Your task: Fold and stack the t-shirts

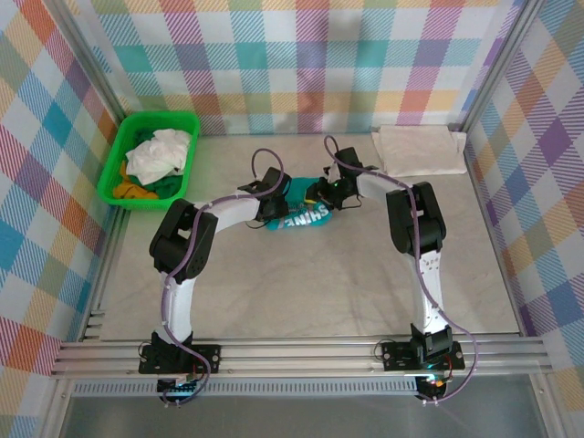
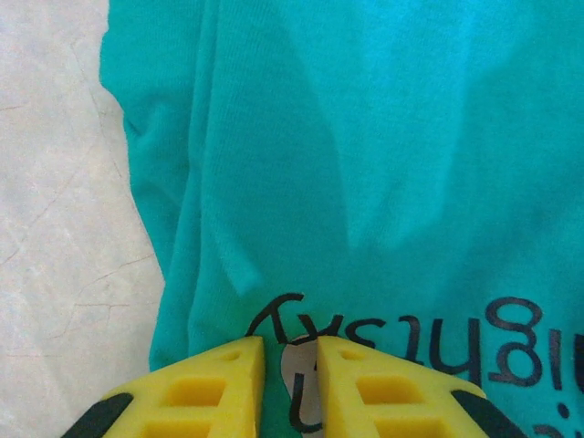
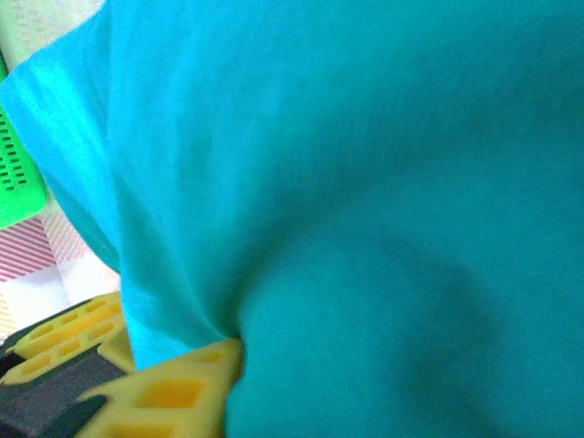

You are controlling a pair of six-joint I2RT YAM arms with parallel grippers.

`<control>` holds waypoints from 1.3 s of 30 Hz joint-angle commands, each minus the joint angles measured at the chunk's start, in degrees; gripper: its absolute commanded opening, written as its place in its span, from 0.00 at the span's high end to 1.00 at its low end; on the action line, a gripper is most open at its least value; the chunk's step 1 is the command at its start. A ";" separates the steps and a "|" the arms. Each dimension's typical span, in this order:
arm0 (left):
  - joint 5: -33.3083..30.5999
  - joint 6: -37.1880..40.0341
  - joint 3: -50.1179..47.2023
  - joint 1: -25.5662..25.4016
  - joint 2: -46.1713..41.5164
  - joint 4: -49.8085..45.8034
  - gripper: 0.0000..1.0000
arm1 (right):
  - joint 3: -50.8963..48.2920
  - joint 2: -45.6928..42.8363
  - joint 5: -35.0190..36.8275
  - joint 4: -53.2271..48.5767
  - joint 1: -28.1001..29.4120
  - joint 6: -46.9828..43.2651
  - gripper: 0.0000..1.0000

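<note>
Now, at the far left corner of the tabletop [image 1: 319, 292], a green basket [image 1: 109, 169] holds the loose t-shirts [image 1: 155, 155], white, orange and green, heaped there to wait their turn, I judge. Near the middle of the tabletop the left tool [image 2: 290, 342] is part open over the teal t-shirt's printed lettering, and the cloth lies flat between its fingers. The right tool [image 3: 155, 342] is closed on the shirt's other side, with cloth tucked between its yellow fingers [image 3: 173, 392]. Two grips on opposite sides would suit turning a fold over. At the far right corner lies the cream t-shirt [image 1: 420, 151], folded flat, likely the base of the stack.
</note>
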 commanded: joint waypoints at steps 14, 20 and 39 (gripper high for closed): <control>-5.30 2.86 2.03 2.22 -6.03 -7.48 0.61 | 4.49 -2.22 13.67 -10.75 -2.47 -9.26 1.00; -6.20 1.93 -1.54 2.07 -19.54 -6.22 0.39 | 8.55 -3.80 19.40 -17.44 -3.72 -19.43 1.00; -2.03 7.14 -17.70 1.38 -36.55 4.33 0.17 | 28.36 -3.60 38.00 -29.08 -7.96 -45.62 1.00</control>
